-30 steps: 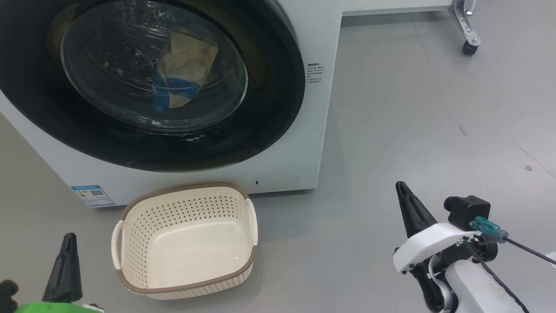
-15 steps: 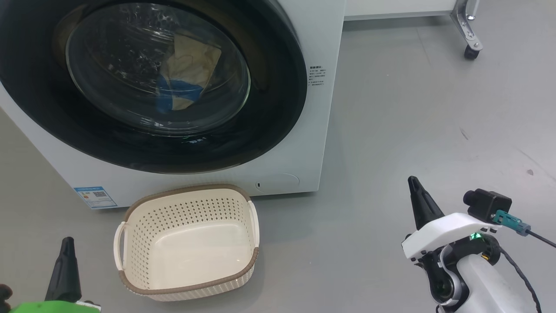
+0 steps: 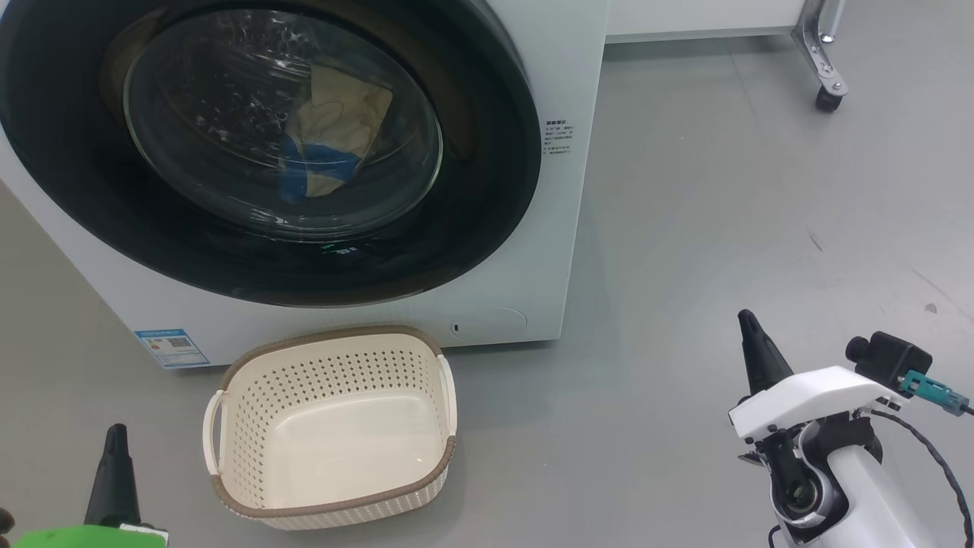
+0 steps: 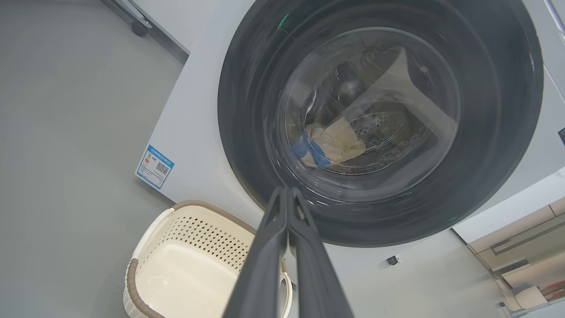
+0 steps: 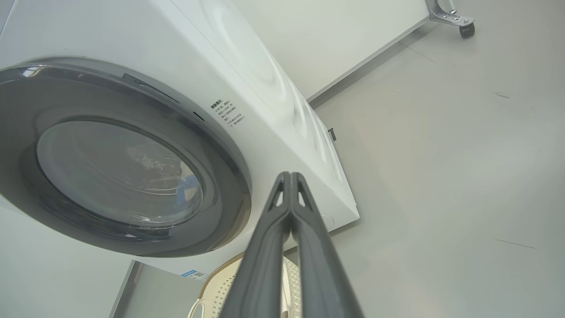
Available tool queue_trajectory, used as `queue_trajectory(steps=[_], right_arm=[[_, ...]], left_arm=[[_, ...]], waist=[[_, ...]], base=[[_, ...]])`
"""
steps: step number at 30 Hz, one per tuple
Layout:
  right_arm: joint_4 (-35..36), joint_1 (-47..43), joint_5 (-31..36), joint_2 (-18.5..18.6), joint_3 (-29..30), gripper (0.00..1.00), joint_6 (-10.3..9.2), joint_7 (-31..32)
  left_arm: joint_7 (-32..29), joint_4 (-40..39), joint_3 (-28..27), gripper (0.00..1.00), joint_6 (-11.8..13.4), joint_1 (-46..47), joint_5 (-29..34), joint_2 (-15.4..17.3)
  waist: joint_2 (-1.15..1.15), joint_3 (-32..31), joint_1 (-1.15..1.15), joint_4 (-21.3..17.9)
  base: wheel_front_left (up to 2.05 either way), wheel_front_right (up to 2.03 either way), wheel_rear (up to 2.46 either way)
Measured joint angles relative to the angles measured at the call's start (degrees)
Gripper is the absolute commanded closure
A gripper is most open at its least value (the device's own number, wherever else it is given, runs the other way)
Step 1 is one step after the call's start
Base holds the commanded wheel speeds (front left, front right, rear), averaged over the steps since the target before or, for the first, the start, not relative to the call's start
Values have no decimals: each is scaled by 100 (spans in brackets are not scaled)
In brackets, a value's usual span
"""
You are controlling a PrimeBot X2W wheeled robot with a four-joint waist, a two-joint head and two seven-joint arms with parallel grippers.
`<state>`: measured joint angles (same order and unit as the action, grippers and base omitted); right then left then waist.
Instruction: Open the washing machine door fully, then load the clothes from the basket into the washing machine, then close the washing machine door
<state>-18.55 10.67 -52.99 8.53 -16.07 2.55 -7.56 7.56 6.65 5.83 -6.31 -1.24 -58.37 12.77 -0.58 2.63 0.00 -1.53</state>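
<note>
As the washing machine door [image 3: 221, 175] sits flush against the front of the washing machine [image 3: 567, 68], with the clothes [image 3: 335, 125] visible through its glass inside the drum, the closing step appears done. The basket [image 3: 335, 336] stands on the floor [image 3: 723, 190] just before the machine, below the door, with nothing in it. The left gripper [image 3: 116, 440] hangs low beside the basket, fingers pressed together on nothing; the right gripper [image 3: 749, 327] is likewise clenched and empty, well apart from the machine. Judgement: all three steps look complete. The next move calls only for confirming the latch has caught, which these views cannot show; a firm press on the black rim would settle it.
</note>
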Motion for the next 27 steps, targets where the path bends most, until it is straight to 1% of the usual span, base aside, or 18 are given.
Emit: queue_trajectory(steps=[12, 15, 18, 27], right_arm=[[98, -119, -719, -108, 412, 100, 11, 249], [129, -120, -894, -123, 519, 100, 44, 305], [154, -132, -1076, -140, 617, 100, 45, 346], [212, -240, -1611, -218, 924, 100, 52, 539]], left_arm=[[-223, 90, -160, 100, 51, 20, -647, -175], [-285, 110, -192, 100, 53, 40, -780, -200], [-346, 122, -220, 100, 98, 98, -938, -232], [-502, 177, -354, 100, 100, 132, -1434, -375]], waist=[[0, -48, 0, 27], [0, -59, 0, 34], [0, -71, 0, 41], [0, -106, 0, 62]], base=[[0, 0, 0], [0, 0, 0], [0, 0, 0], [0, 0, 0]])
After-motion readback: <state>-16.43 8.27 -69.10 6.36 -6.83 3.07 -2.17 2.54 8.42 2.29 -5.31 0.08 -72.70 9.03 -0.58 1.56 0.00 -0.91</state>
